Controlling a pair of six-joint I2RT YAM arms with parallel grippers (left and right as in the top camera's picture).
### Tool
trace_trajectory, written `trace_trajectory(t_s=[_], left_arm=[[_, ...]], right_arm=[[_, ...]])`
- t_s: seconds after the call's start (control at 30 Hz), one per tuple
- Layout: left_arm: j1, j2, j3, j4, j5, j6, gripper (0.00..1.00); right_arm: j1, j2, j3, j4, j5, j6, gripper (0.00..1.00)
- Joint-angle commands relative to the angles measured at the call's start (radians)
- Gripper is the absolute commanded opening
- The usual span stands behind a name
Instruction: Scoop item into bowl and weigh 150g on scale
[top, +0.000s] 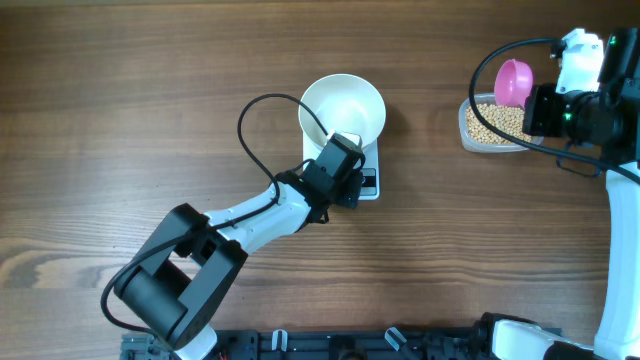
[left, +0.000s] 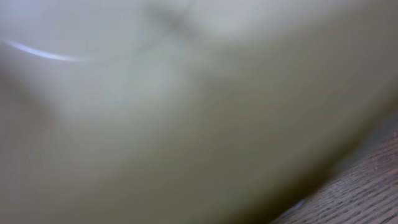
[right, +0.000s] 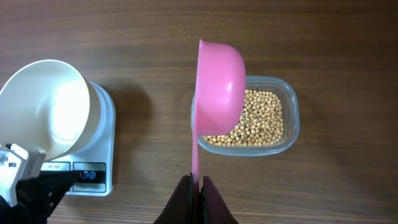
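Once gripping: pinching thin handle of scoop (right: 219, 87) in closed right gripper (right: 194, 186), above beans (right: 264, 118) lying in clear container (right: 293, 127); holding nothing in closed left gripper (top: 345, 143), at buttons of scale (top: 371, 182). Expecting loose, light, rolling beans; planning on digging scoop deep, keeping it level.

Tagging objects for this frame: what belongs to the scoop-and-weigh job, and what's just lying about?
Job: beans, clear container, pink scoop, white bowl, scale.
Not part of it: wooden table, left arm's black cable.
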Motion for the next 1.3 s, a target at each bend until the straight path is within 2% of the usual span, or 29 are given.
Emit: trace_trajectory(t_s=[0.0, 1.27], left_arm=[[-0.001, 0.019, 0.005, -0.011, -0.035, 0.016, 0.04], [-0.001, 0.069, 0.005, -0.017, -0.035, 0.016, 0.04]], right_arm=[[-0.003, 0.008, -0.008, 0.002, 0.010, 0.011, 0.04], [-0.003, 0.008, -0.008, -0.010, 0.010, 0.014, 0.04]])
